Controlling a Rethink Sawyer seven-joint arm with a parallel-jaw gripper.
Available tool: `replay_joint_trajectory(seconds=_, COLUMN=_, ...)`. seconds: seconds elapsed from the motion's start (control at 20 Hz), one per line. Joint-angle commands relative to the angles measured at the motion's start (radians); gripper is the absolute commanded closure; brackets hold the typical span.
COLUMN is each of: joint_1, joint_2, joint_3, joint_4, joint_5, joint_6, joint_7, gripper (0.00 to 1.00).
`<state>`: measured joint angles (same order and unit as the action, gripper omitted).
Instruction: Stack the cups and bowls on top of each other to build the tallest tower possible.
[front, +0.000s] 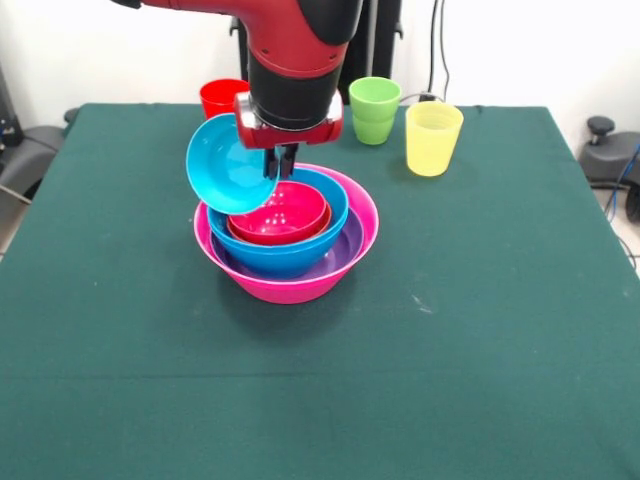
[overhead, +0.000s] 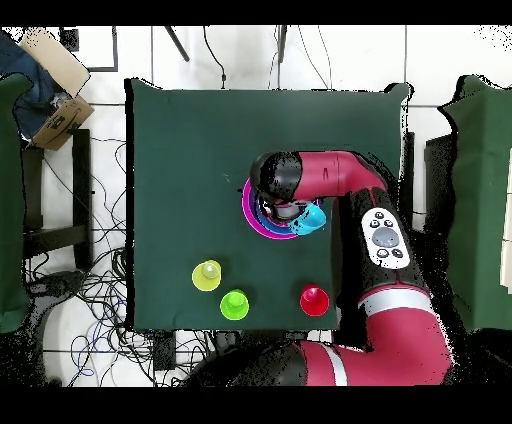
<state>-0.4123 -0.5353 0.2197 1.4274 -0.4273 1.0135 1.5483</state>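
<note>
The tower sits mid-table, a little left of centre in the front view: a pink bowl outermost, a purple bowl lining it, a blue bowl inside that, and a magenta-red bowl nested at the heart. Just above its left rim hangs a cyan bowl, tipped steeply on edge with its hollow facing the camera. The gripper is clamped on that bowl's right rim, fingers pinched together over the thin wall.

The step in hand looks like adding the cyan bowl to the pile. To do it well, the bowl should probably be brought level and centred over the magenta-red bowl before release, since dropping it from this tilt could leave it leaning or make it slide off the left rim. Setting it upside down might gain more height than nesting.

Far behind, well apart from the pile, stand the red cup, the green cup and the yellow cup, all upright on the green table.
</note>
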Motion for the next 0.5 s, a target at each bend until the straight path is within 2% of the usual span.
replay_joint_trajectory(seconds=0.05, joint_1=0.034, joint_2=0.009, joint_3=-0.023, joint_4=0.010, joint_5=0.002, joint_6=-0.011, joint_7=0.116, gripper=1.00)
replay_joint_trajectory(seconds=0.1, joint_1=0.039, joint_2=0.013, joint_3=-0.030, joint_4=0.003, joint_5=0.007, joint_6=-0.012, joint_7=0.115, gripper=0.00)
replay_joint_trajectory(seconds=0.5, joint_1=0.055, joint_2=0.015, joint_3=-0.051, joint_4=-0.015, joint_5=0.010, joint_6=-0.001, joint_7=0.117, gripper=0.00)
